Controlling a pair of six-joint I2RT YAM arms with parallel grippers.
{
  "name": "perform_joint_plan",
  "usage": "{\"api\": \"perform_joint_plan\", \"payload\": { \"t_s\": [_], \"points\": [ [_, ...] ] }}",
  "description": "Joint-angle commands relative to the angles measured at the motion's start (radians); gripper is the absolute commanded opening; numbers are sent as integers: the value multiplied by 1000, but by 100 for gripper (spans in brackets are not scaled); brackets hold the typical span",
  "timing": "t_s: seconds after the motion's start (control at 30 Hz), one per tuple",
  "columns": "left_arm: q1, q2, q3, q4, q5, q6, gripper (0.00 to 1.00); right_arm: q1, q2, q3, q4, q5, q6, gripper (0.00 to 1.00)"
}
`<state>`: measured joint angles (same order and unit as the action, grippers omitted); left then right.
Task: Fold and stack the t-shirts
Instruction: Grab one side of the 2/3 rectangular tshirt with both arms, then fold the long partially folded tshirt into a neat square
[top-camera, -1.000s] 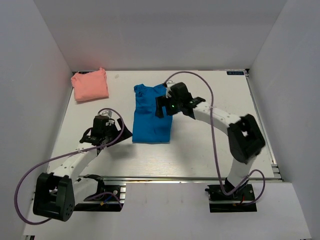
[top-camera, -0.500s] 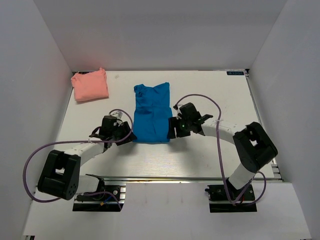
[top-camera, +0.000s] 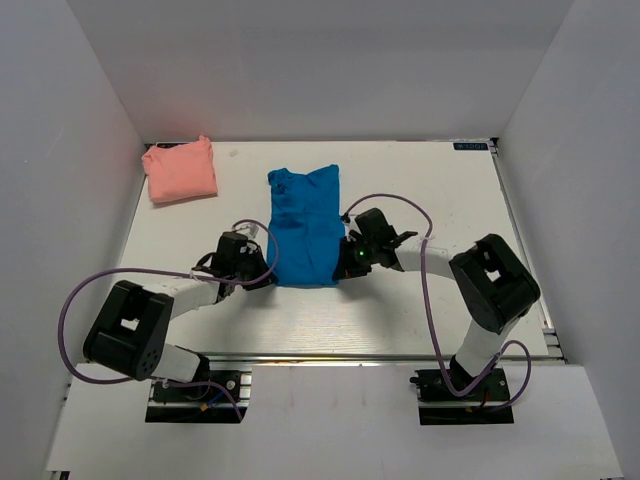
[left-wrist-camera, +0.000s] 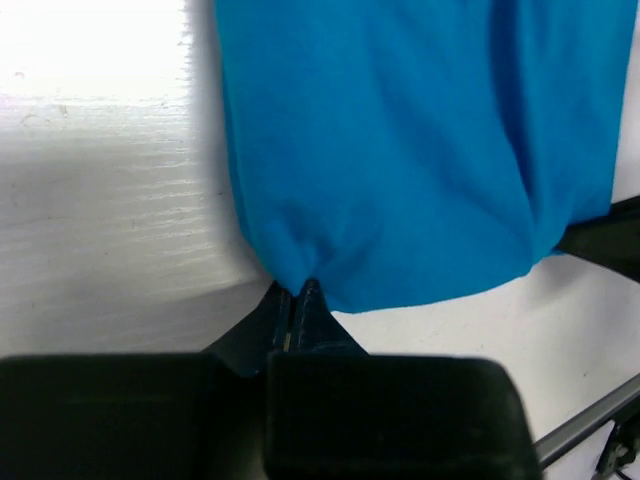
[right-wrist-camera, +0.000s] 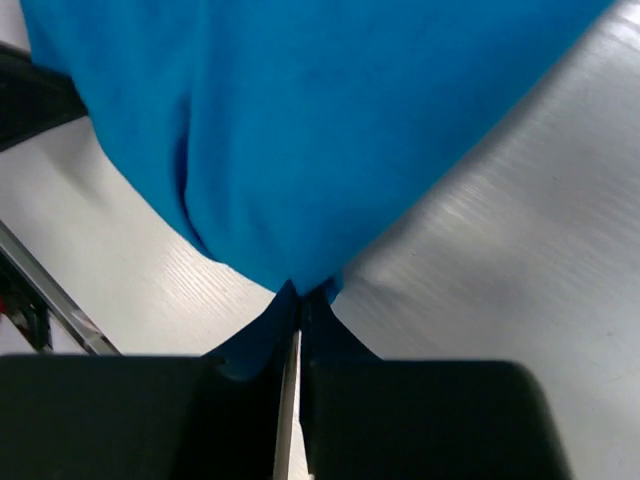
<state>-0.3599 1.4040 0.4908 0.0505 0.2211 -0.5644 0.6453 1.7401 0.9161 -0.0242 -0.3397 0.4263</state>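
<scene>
While pinched at its near corners by left fingers (left-wrist-camera: 322, 328) and right fingers (right-wrist-camera: 322, 335), blue t-shirt (top-camera: 303, 225) lengthwise near-to-far.

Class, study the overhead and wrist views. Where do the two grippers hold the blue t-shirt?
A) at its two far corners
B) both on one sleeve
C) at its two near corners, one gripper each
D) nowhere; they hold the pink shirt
C: the left gripper and right gripper each pinch a corner of the blue t-shirt on its near edge, while the pink t-shirt lies apart at the far left.
</scene>
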Motion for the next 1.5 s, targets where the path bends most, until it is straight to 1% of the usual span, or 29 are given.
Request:
{"api": "perform_joint_plan", "payload": {
  "t_s": [0.0, 0.07, 0.1, 0.17, 0.2, 0.27, 0.33, 0.43, 0.5, 0.6, 0.67, 0.7, 0.77, 0.8, 0.87, 0.93, 0.97, 1.0, 1.07, 1.1, 1.13, 1.17, 1.23, 1.27, 1.37, 1.43, 1.47],
  "points": [
    [-11, 13, 11, -34, -6, 0, 0, -2, -13, -5, 26, -27, 9, 0],
    [-11, -26, 11, -64, -26, 0, 0, -4, -22, -5, -41, -1, 6, 0],
    [-11, -48, 11, -104, -38, 0, 0, -3, -51, -8, -54, 20, 3, 0],
    [-11, -97, 11, -148, -52, 0, 0, -3, -73, -22, -103, 25, -7, 0],
    [-11, -147, 11, -179, -39, 0, 0, 1, -108, -22, -133, 19, -8, 0],
    [-21, -200, 11, -216, 4, 12, 0, -1, -146, -25, -176, 5, -18, 0],
    [-31, -275, 35, -260, 43, 34, 0, 5, -201, -20, -213, -51, -43, 0],
    [-31, -347, 74, -306, 106, 49, 0, 4, -247, 7, -269, -151, -84, 0],
    [-40, -370, 104, -325, 118, 58, 0, 5, -258, 64, -318, -166, -109, 0],
    [-40, -399, 143, -334, 89, 47, 0, -4, -272, 144, -351, -199, -136, 0],
    [-40, -399, 181, -334, 45, 0, 0, -6, -271, 196, -359, -229, -153, 0],
    [-30, -399, 199, -350, -6, -21, 0, -9, -263, 228, -358, -246, -152, 0],
    [-17, -375, 242, -374, -55, -66, 0, -16, -245, 273, -358, -252, -146, 0],
    [-17, -363, 258, -374, -119, -90, 0, -24, -240, 306, -356, -255, -143, 0],
    [-17, -309, 329, -414, -146, -103, 0, -48, -212, 322, -347, -262, -127, 0],
    [-17, -272, 374, -437, -196, -114, 0, -79, -203, 325, -278, -289, -95, 0],
    [-17, -243, 406, -449, -215, -129, 0, -88, -198, 322, -254, -344, -87, 0],
    [-17, -232, 419, -449, -245, -129, 0, -95, -203, 313, -187, -357, -78, 0],
    [-17, -212, 443, -449, -246, -138, 0, -122, -208, 273, -23, -413, -55, 0],
    [-17, -198, 443, -437, -246, -138, 0, -134, -206, 264, 10, -426, -51, 0],
    [-17, -198, 453, -437, -236, -138, 0, -141, -202, 230, 162, -488, -38, 0],
    [-17, -198, 453, -437, -236, -138, 0, -148, -198, 224, 203, -516, -29, 0],
    [-17, -198, 453, -425, -236, -150, 0, -150, -174, 219, 260, -603, -40, 0],
    [-17, -198, 442, -425, -236, -150, 0, -150, -166, 222, 301, -607, -44, 0],
    [-17, -209, 431, -416, -268, -150, 0, -157, -114, 259, 282, -611, -86, 0],
    [-8, -209, 446, -407, -292, -150, 0, -167, -79, 273, 290, -651, -55, 0],
    [-8, -209, 457, -406, -314, -150, 0, -171, -64, 267, 323, -659, -38, 0]
  ]
}}
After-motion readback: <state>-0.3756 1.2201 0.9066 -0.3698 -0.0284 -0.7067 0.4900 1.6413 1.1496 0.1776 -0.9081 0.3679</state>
